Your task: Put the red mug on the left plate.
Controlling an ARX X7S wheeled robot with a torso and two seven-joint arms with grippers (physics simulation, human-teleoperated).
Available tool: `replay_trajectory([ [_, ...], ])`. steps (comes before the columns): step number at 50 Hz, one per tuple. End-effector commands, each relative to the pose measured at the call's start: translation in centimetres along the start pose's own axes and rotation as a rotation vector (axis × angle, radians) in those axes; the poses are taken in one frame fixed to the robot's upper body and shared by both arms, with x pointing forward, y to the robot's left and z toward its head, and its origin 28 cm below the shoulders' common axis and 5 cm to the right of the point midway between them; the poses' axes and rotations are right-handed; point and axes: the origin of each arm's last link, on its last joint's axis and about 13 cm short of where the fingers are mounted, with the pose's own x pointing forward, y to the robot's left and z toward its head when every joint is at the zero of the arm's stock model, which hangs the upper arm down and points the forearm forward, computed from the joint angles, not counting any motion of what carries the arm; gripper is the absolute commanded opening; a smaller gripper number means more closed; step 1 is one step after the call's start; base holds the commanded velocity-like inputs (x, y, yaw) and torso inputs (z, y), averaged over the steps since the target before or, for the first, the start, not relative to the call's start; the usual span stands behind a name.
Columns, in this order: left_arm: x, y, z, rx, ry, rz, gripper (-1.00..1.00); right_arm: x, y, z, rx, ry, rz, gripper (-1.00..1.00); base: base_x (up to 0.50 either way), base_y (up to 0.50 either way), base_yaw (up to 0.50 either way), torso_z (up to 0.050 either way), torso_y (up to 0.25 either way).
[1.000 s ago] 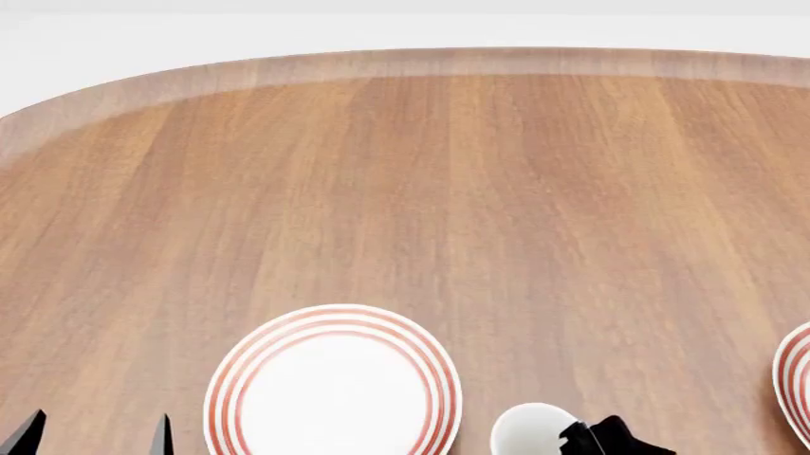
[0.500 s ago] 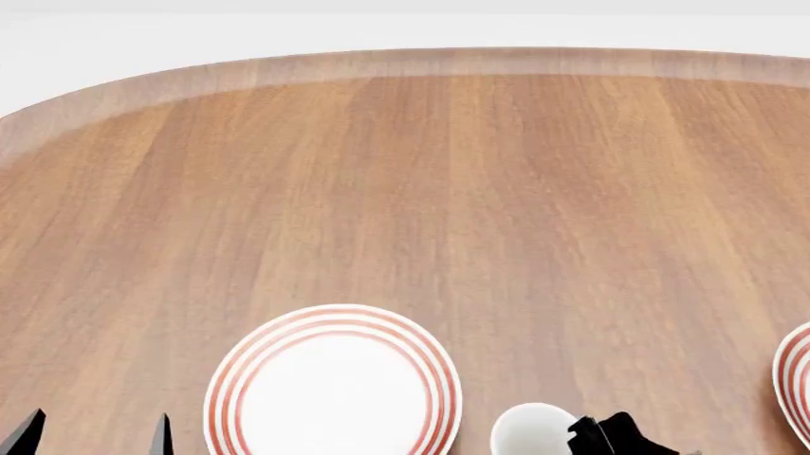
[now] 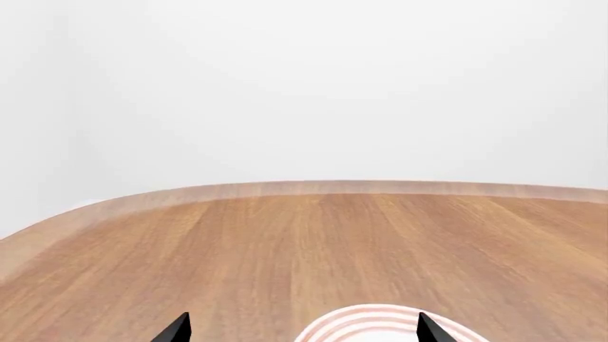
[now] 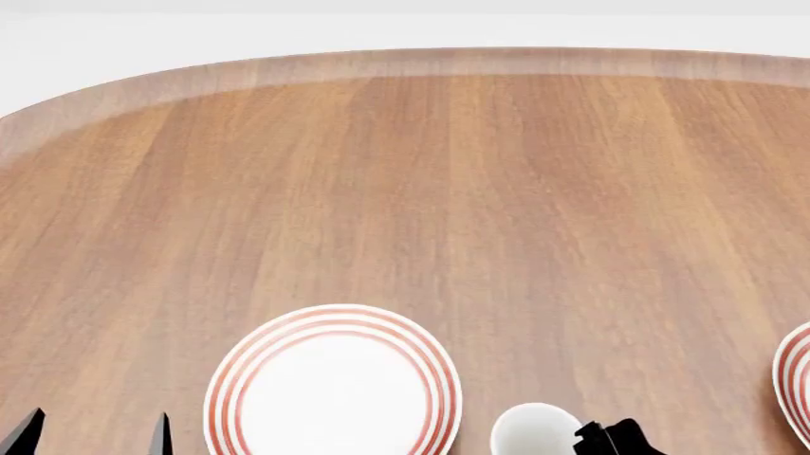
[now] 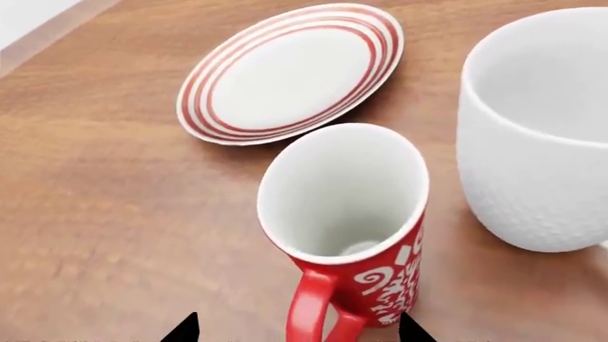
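The red mug (image 5: 352,235), with white scrolls and a white inside, stands upright on the table in the right wrist view. Its loop handle (image 5: 314,310) points at my right gripper (image 5: 295,331). The gripper is open, and the handle lies between its two tips without being gripped. The left plate (image 5: 290,71), white with red rings, lies just beyond the mug. It also shows in the head view (image 4: 332,384) and the left wrist view (image 3: 380,322). My left gripper (image 3: 302,335) is open and empty, low beside that plate; its tips also show in the head view (image 4: 95,436).
A larger plain white mug (image 5: 542,135) stands close beside the red mug. A white mug rim (image 4: 537,428) shows at the head view's bottom edge next to my right gripper (image 4: 614,441); I cannot tell which mug. The second ringed plate (image 4: 798,379) lies at the right edge. The wooden table (image 4: 418,190) stretches far back.
My right gripper has slid down and a little right towards the head view's bottom edge, away from the white rim. The left gripper and the plates have not moved.
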Motion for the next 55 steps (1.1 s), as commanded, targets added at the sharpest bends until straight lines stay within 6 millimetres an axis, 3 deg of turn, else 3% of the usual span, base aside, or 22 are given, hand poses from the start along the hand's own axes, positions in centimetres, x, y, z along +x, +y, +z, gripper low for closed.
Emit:
replay_trajectory([
  [1,-0.01,0.00,-0.01,0.000,0.000,0.000,1.00,0.16,0.05,-0.08,0.007,0.015,0.000,1.00,0.00,0.00,0.00,0.000,0.000],
  [41,0.02,0.08,-0.04,0.002,-0.002,0.006,1.00,1.11,0.33,-0.65,0.005,0.043,-0.013,1.00,0.00,0.00,0.00,0.000,0.000],
  [42,0.00,0.08,-0.03,0.002,-0.002,0.006,1.00,1.10,0.32,-0.62,0.004,0.041,-0.014,-1.00,0.00,0.00,0.00,0.000,0.000],
  [55,0.05,0.13,0.01,0.000,-0.003,0.006,1.00,0.49,0.27,0.13,0.013,0.025,-0.003,-1.00,0.00,0.00,0.00,0.000,0.000],
])
